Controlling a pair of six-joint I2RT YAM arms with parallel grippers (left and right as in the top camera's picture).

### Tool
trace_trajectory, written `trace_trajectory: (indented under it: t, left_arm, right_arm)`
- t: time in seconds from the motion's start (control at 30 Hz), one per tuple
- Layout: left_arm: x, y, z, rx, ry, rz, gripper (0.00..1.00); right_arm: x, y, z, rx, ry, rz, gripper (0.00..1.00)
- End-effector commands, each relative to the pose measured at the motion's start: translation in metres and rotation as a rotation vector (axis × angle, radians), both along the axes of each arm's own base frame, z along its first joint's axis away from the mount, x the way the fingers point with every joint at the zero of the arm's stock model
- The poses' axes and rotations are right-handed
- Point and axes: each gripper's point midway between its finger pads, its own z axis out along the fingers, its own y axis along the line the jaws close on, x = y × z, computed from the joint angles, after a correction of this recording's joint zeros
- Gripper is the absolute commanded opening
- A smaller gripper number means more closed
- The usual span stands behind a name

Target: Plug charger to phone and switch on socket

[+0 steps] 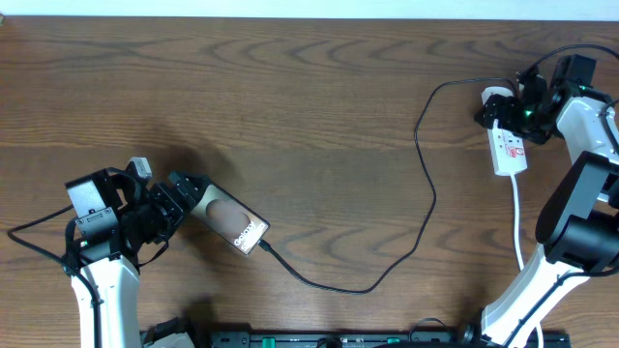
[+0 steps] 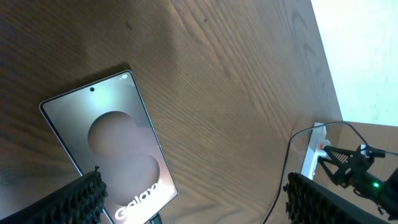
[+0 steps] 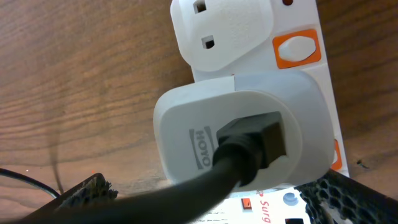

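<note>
Overhead, we find the left end effector spread wide and empty at the upper-left end of the phone, in the lower left of frame, hovering well above it. The charger looks seated in the phone's lower-right end. Upper right, the right end effector, also wide open and holding nothing, straddles the white adapter on the socket, we judge to reach the orange switch. The desk is bare wood grain, with a pale wall behind.
</note>
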Motion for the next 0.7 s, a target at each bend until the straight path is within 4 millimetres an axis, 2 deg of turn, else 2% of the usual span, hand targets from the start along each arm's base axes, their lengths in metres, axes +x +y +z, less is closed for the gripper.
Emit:
trace_trajectory:
  t: [0.0, 0.27, 0.67]
  left_arm:
    - [-0.001, 0.002, -0.003, 0.018, 0.002, -0.002, 0.90]
    - [-0.001, 0.002, -0.003, 0.018, 0.002, -0.002, 0.90]
    - [-0.001, 0.002, -0.003, 0.018, 0.002, -0.002, 0.90]
  right_arm:
    - [0.016, 0.026, 0.011, 0.127, -0.062, 0.070, 0.96]
    - [0.023, -0.002, 0.035, 0.110, -0.100, 0.028, 0.96]
    - [0.018, -0.006, 0.032, 0.083, -0.073, 0.024, 0.96]
